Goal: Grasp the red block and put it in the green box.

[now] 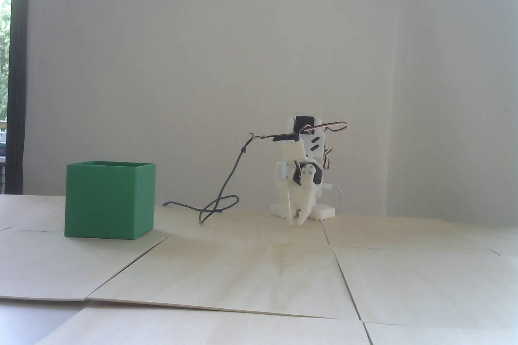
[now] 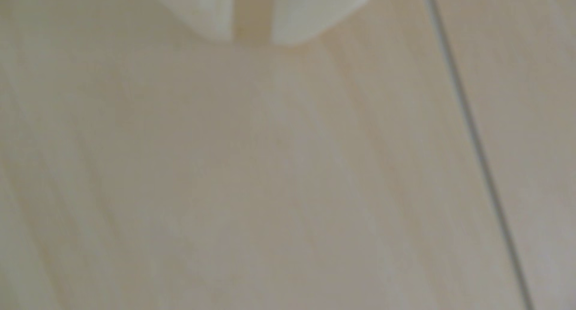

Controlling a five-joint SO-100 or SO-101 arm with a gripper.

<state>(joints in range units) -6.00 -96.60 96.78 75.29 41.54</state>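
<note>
Resting arm: gripper (image 1: 297, 221) folded low at base, fingers slightly parted, empty
Red block: unseen
Green box (image 1: 109, 199): contents hidden — progress unclear

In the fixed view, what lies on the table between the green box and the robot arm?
In the fixed view, a thin dark cable lies looped on the table between the green box and the arm. Otherwise that stretch is bare wood.
</note>
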